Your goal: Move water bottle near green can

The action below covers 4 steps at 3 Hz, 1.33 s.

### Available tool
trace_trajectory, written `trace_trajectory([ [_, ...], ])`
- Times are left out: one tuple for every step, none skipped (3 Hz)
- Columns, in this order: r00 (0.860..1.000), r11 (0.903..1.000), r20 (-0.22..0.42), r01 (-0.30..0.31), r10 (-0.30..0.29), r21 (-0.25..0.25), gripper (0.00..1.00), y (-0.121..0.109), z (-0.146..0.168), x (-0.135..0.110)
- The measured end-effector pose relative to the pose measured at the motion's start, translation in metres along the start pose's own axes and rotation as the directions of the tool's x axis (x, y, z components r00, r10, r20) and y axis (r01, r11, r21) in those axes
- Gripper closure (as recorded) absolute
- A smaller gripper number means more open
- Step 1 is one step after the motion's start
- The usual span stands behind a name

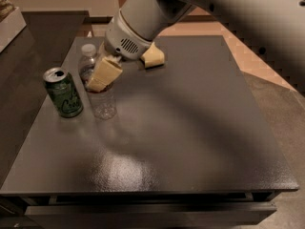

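The water bottle (97,97), clear with a white cap, stands upright on the dark table (190,128), just right of the green can (63,93). A small gap separates them. My gripper (127,65) reaches down from the upper right and is open. Its near tan finger (103,74) lies across the front of the bottle's upper body and hides its label. The far finger (153,57) is hidden behind the bottle, which is between the jaws.
My large pale arm (214,8) crosses the upper right of the view. A light-coloured box (9,25) sits beyond the table's left edge. The table's front edge (143,192) runs along the bottom, with floor to the right.
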<state>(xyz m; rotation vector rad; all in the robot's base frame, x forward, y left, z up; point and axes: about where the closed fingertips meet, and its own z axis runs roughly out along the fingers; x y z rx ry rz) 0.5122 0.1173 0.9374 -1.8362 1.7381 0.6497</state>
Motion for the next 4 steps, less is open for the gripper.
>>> trace_trajectory([
  [1.0,1.0,-0.001,0.003,-0.003,-0.001,0.35,0.0012,0.0005,-0.0013],
  [1.0,1.0,-0.001,0.006,-0.006,-0.003,0.13,0.0024,0.0012,-0.0026],
  [1.0,1.0,-0.002,0.009,-0.009,-0.004,0.0,0.0035,0.0019,-0.0039],
  [1.0,1.0,-0.002,0.009,-0.009,-0.004,0.0,0.0035,0.0019,-0.0039],
])
